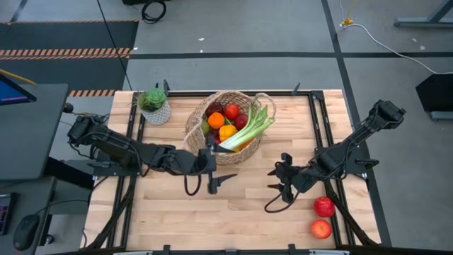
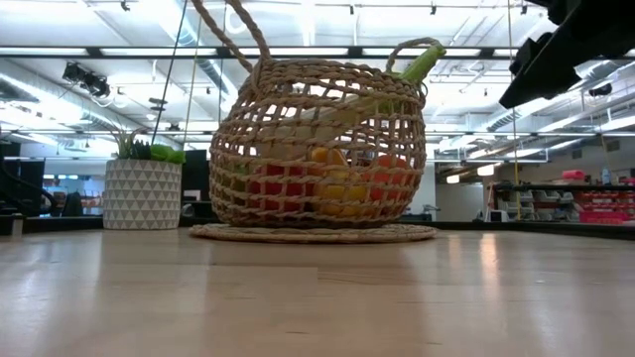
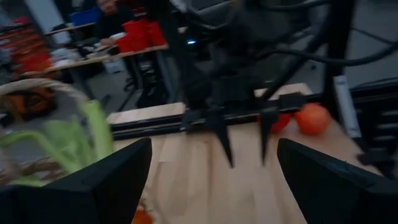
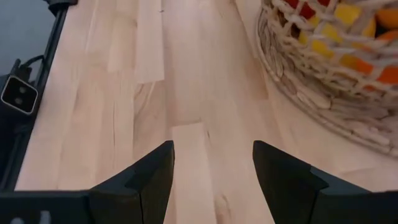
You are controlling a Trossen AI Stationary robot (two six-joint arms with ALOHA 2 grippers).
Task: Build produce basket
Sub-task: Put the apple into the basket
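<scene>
Two red apples (image 1: pixel 322 217) lie near the counter's (image 1: pixel 248 212) right front corner. The wicker basket (image 1: pixel 198 131) stands mid-back. Right gripper (image 1: pixel 277 185), fingers apart and empty, should descend straight over the nearer apple. Left gripper (image 1: pixel 218 181) waits, fingers apart.

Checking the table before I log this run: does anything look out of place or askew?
Two red apples lie on the bare table by the right arm, apart from the basket that holds the other produce. The leek sticks out over the basket's rim. Both grippers, left and right, are open and empty.
</scene>
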